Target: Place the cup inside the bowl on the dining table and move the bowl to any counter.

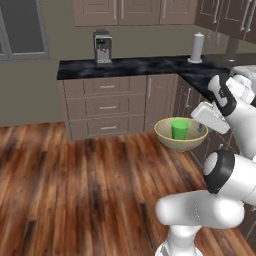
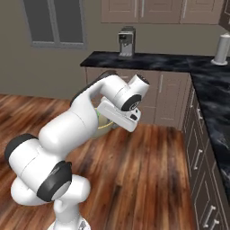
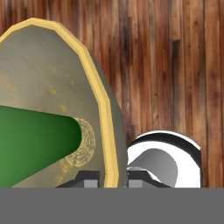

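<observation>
The tan bowl [image 1: 181, 137] hangs in the air over the wooden floor, level, with the small green cup [image 1: 180, 129] standing upright inside it. My gripper [image 1: 202, 129] is shut on the bowl's right rim. In the hand view the rim [image 3: 103, 122] runs between my two fingertips [image 3: 89, 179], the cup [image 3: 35, 144] lies across the yellowish inside, and my gripper [image 3: 113, 179] pinches the wall. From the right base, a slice of the bowl [image 2: 104, 126] shows behind my forearm. The counter [image 1: 140, 66] stands just beyond and to the right. The dining table is out of view.
A coffee machine [image 1: 102, 47] and a white paper towel roll [image 1: 197, 47] stand on the L-shaped counter. Its right run [image 2: 215, 103] with drawer cabinets lies close beside the arm. Open wooden floor [image 1: 75, 180] stretches to the left; a window [image 2: 56, 22] is on the back wall.
</observation>
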